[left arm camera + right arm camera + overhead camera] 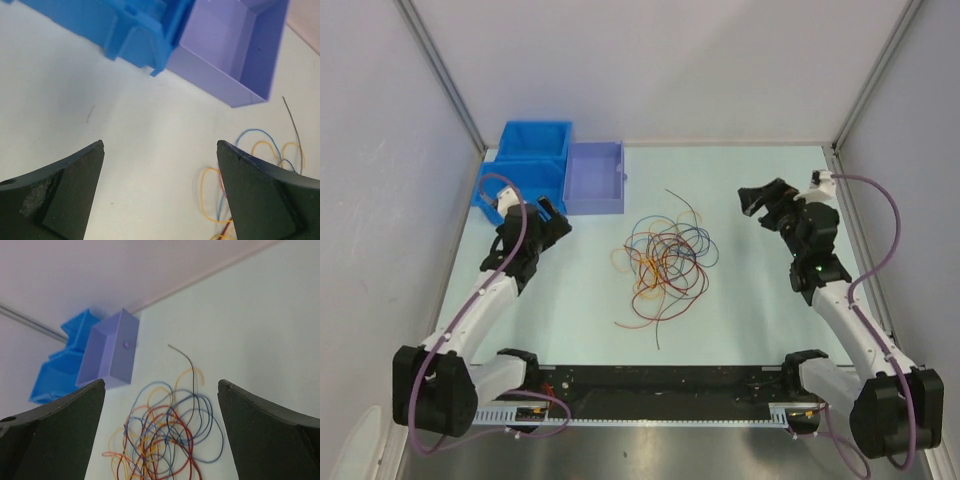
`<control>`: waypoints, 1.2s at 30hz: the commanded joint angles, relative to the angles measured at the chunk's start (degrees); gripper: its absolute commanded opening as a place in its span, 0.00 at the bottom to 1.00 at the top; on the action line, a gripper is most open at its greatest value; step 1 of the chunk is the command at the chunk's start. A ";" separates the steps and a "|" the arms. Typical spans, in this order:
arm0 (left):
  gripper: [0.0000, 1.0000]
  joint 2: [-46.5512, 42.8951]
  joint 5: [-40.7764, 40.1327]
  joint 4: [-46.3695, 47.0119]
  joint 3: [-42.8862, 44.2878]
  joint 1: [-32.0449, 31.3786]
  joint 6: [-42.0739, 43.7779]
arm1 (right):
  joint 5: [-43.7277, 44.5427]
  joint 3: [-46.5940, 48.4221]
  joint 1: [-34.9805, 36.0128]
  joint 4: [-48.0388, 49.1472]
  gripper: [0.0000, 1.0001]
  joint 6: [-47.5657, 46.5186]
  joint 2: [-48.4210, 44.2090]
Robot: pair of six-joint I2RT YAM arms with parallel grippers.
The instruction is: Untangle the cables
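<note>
The cables (663, 258) lie in one tangled heap of thin red, orange, yellow, blue and dark wires at the middle of the table. A dark strand sticks out toward the back and a red one trails toward the front. My left gripper (553, 217) is open and empty, left of the heap and apart from it; its wrist view shows the edge of the cables (260, 165) by the right finger. My right gripper (757, 201) is open and empty, raised to the right of the heap; the cables (170, 435) show between its fingers.
Two blue bins (525, 165) stand at the back left, and a lilac bin (594, 177) stands beside them; both also show in the left wrist view (150, 30) (230, 55). Grey walls enclose the table on three sides.
</note>
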 commanded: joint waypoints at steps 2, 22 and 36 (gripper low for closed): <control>1.00 -0.60 -6.90 -9.10 8.64 -9.47 0.38 | 3.83 3.73 6.51 -10.77 1.00 -2.26 3.16; 0.85 17.67 0.72 -2.17 12.26 -27.44 -11.48 | 6.73 5.40 8.80 -28.54 0.96 -1.91 7.03; 0.77 22.78 4.41 0.47 13.23 -27.52 -15.35 | 8.41 5.31 8.45 -30.74 0.96 -3.32 6.50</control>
